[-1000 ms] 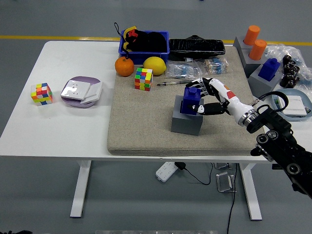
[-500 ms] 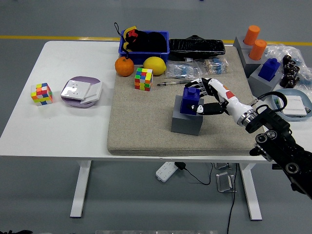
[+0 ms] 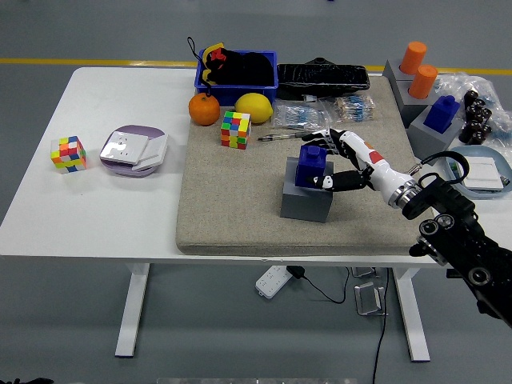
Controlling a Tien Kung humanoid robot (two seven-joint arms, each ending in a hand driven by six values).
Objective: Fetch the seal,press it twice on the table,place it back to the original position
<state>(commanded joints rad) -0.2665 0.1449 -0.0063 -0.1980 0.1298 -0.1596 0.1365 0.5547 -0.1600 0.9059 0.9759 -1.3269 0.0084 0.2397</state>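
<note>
The right hand (image 3: 342, 160) is letting go of the blue seal (image 3: 312, 166), thumb low at the front and fingers (image 3: 330, 138) over the top. The seal sits on a grey block (image 3: 306, 202), at four o'clock from the colour cube (image 3: 236, 130). It looks rigid, light and smooth-sided, so gripping the narrow upper knob seems safest.

Right arm reaching in from lower right, right hand (image 3: 330, 164) fingers opening, releasing

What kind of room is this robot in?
Probably a robot test lab: a white table crowded with practice props like puzzle cubes, a grey floor with a yellow line, and power cables hanging underneath.
</note>
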